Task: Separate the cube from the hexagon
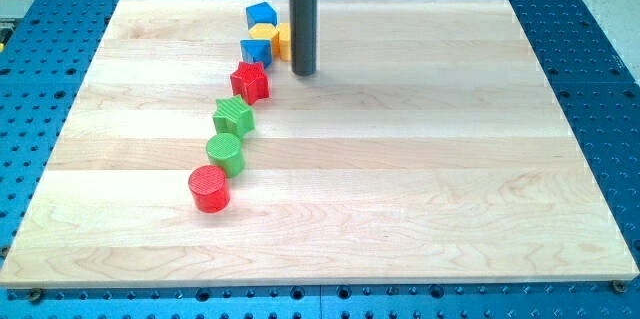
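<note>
Crowding tip (303, 71), blue cube (256, 52) leftward.

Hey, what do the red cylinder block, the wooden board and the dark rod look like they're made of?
The red cylinder block looks like matte plastic, possibly 3D-printed: fine ridges show on its top. The pale wooden board appears to be glued planks of light wood, with visible grain and seams. The dark rod, ending at my tip right of the yellow blocks, looks like smooth metal or plastic; I can't tell which.
</note>
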Robot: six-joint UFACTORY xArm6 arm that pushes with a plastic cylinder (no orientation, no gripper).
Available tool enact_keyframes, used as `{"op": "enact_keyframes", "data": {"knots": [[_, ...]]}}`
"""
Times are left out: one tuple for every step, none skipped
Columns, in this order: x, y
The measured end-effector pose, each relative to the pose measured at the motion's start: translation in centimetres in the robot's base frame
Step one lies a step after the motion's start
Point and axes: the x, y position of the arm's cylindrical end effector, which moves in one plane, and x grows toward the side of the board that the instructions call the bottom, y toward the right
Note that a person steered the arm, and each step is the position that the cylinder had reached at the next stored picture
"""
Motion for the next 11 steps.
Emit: {"op": "enact_keyframes", "data": {"knots": [[-0.2,-1.6],[-0.7,-2.5],[-2.3,-0.7],[-1.7,5.1],[-5.3,9.1],[-12.0,6.8],[-12.9,-2.0],[-11.3,-6.2],[-11.5,-9.2],[-11.6,-5.1],[-10.7,-2.7]]}}
